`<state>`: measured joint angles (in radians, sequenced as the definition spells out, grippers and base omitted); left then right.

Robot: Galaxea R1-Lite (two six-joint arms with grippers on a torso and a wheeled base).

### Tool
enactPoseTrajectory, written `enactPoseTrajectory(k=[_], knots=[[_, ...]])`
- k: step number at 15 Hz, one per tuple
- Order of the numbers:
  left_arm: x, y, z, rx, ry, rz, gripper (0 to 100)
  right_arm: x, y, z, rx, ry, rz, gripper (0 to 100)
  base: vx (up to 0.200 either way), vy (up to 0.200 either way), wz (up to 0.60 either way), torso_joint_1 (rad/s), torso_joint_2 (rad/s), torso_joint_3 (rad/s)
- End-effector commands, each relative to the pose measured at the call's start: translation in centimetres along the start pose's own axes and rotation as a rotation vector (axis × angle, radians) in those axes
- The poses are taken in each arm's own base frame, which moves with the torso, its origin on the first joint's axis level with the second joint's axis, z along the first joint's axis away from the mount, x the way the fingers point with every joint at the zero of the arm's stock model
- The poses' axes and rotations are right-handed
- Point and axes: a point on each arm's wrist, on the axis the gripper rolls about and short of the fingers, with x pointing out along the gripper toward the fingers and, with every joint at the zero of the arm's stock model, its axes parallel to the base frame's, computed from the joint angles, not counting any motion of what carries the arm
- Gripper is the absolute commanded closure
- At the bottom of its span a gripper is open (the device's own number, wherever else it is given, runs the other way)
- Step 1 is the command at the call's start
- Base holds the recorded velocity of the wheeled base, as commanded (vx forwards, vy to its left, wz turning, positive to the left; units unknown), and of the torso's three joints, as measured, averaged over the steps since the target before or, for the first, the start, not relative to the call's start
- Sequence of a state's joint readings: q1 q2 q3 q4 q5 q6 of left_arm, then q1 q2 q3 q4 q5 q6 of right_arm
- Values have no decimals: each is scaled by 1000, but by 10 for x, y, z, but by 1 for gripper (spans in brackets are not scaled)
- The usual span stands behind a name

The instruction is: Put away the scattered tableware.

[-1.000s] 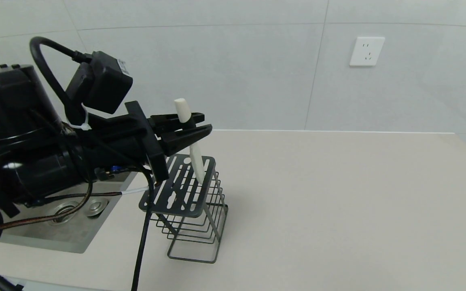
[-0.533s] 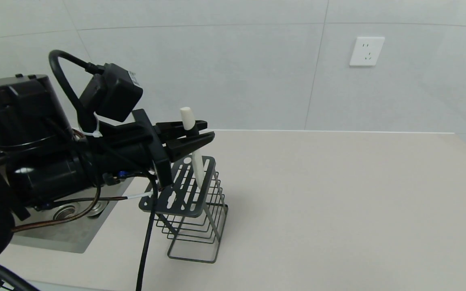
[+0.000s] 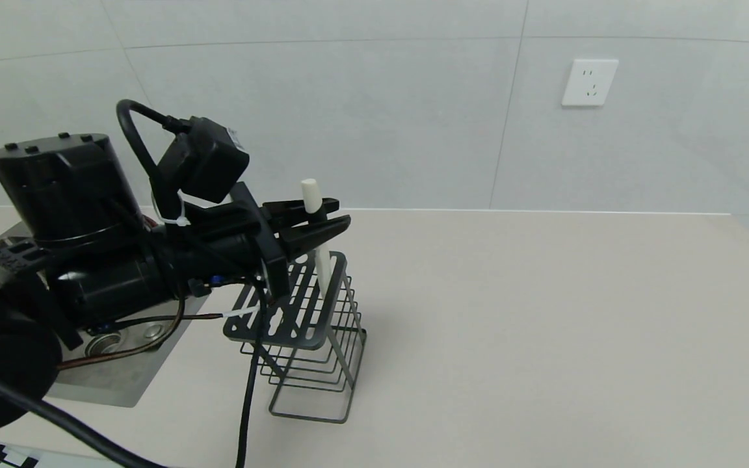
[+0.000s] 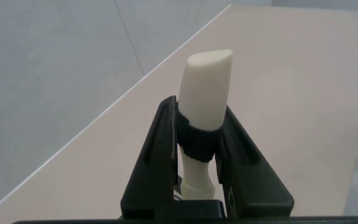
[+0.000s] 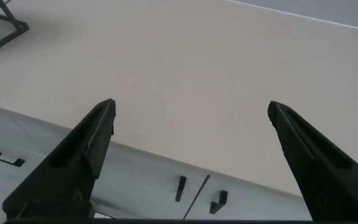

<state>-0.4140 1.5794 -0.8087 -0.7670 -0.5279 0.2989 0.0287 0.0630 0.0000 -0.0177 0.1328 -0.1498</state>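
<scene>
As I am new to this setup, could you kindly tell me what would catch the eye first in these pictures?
The left gripper is shut on a white-handled utensil and holds it upright above a dark wire rack, which stands on the counter beside the sink. The utensil's lower end reaches the rack's slotted top. The right gripper hangs open over the counter's front edge.

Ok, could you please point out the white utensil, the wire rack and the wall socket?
white utensil (image 3: 310, 193), head view, its upper handle end.
wire rack (image 3: 296, 338), head view, its slotted top plate.
wall socket (image 3: 589, 82), head view, its middle.
</scene>
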Motion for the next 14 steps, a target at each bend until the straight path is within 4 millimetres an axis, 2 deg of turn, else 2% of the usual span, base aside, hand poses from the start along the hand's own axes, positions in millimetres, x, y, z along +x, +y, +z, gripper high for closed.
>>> enactPoseTrajectory(k=[1, 7, 14], knots=[[3, 1, -5, -8, 14, -3, 100, 0, 0, 0, 0, 2, 1, 0, 0, 0, 0, 0, 0, 0], [10, 2, -17, -16, 25, -4, 100, 0, 0, 0, 0, 2, 1, 0, 0, 0, 0, 0, 0, 0], [8, 3, -32, -37, 68, 3, 100, 0, 0, 0, 0, 2, 1, 0, 0, 0, 0, 0, 0, 0]])
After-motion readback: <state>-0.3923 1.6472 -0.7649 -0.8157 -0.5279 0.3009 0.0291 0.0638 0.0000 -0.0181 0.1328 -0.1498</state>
